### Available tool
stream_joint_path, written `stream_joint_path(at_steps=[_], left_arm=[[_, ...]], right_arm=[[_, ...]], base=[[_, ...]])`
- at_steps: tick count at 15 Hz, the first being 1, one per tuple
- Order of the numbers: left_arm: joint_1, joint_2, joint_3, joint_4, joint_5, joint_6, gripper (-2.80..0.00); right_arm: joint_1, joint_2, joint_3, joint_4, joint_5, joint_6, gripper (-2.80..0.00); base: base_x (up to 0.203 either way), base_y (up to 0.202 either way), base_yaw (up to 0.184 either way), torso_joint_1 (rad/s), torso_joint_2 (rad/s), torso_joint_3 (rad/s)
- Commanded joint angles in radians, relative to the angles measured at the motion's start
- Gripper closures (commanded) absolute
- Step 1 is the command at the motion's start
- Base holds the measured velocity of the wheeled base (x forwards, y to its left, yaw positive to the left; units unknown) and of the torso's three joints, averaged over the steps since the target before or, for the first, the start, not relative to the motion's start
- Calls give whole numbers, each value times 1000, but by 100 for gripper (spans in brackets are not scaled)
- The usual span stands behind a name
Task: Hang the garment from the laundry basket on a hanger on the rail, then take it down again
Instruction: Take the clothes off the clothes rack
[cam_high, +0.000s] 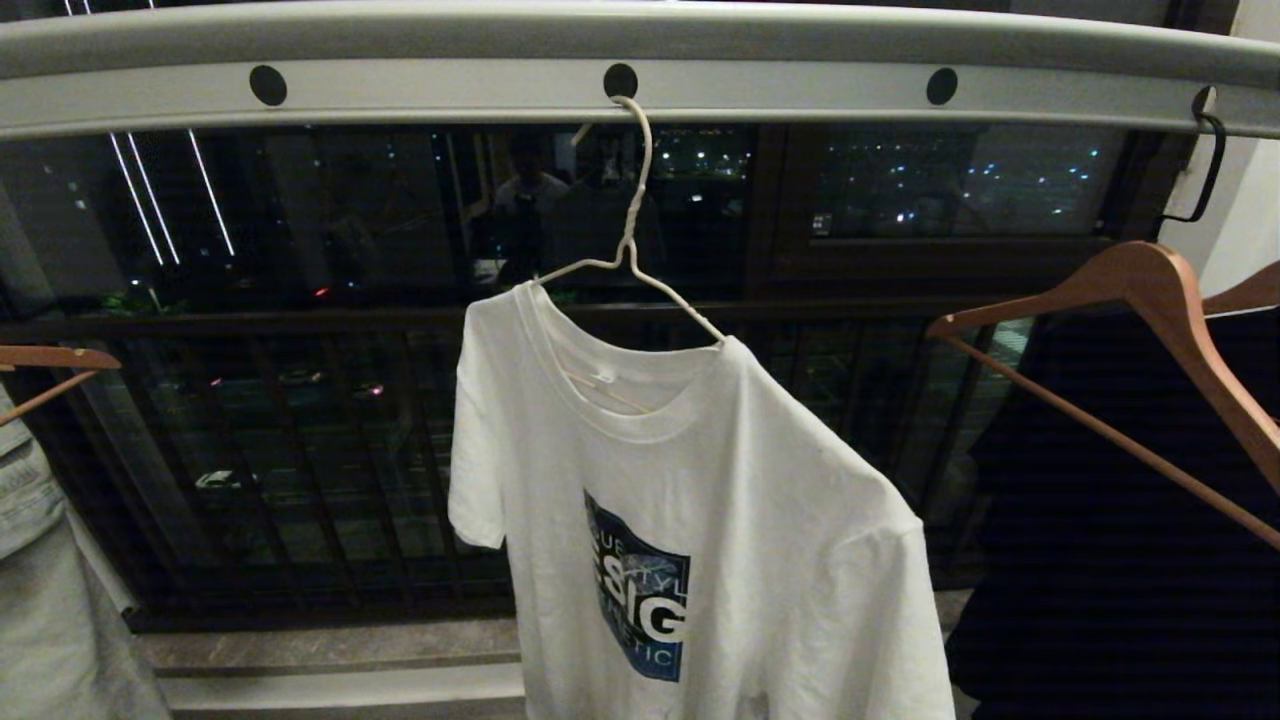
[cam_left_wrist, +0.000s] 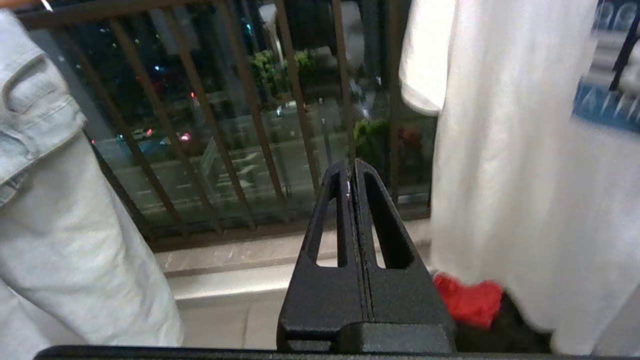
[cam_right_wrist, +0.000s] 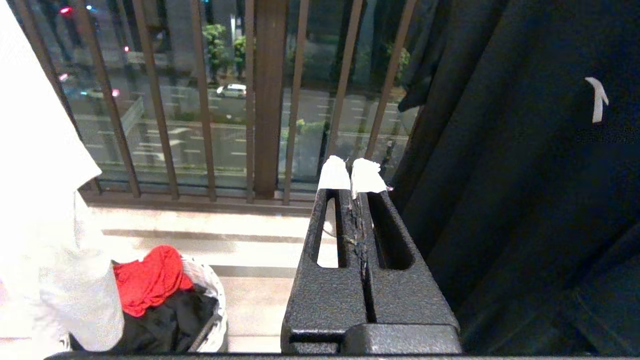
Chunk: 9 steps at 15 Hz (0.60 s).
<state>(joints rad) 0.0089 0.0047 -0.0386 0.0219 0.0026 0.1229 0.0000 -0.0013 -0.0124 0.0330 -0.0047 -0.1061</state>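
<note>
T-shirt (cam_high: 690, 500): soft, light, limp; hangs on hanger (cam_high: 630, 255) from rail (cam_high: 400, 100), beside left gripper (cam_left_wrist: 352, 167). Both grippers closed, empty; right gripper (cam_right_wrist: 352, 175) clear. Grasp hanger neck.

Apartment balcony at night, set up for drying laundry.

A drying rail (cam_high: 640, 95) with round holes runs overhead, with a white T-shirt (cam_high: 690, 520) on a wire hanger (cam_high: 630, 240) plus wooden hangers (cam_high: 1150, 300) beside it. A laundry basket (cam_right_wrist: 212, 310) of clothes sits on the tiled floor, and through the dark balcony railing (cam_right_wrist: 265, 100) there's a lit street with cars and trees far below.
</note>
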Motion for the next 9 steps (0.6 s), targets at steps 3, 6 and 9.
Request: stream_joint_path(at_steps=[3,6,9], left_arm=[[0,-3,26,-3,-9,23,0],[0,-3,26,-4,-9,10,0],[0,-3,27,-4,-6,-51,0]], right_arm=[[0,1,3,-1,2,16,0],[0,1,3,-1,0,31,0],[0,1,3,-1,0,31,0]], base=[[0,0,0,0,0,0],[0,0,0,0,0,0],[0,0,0,0,0,0]])
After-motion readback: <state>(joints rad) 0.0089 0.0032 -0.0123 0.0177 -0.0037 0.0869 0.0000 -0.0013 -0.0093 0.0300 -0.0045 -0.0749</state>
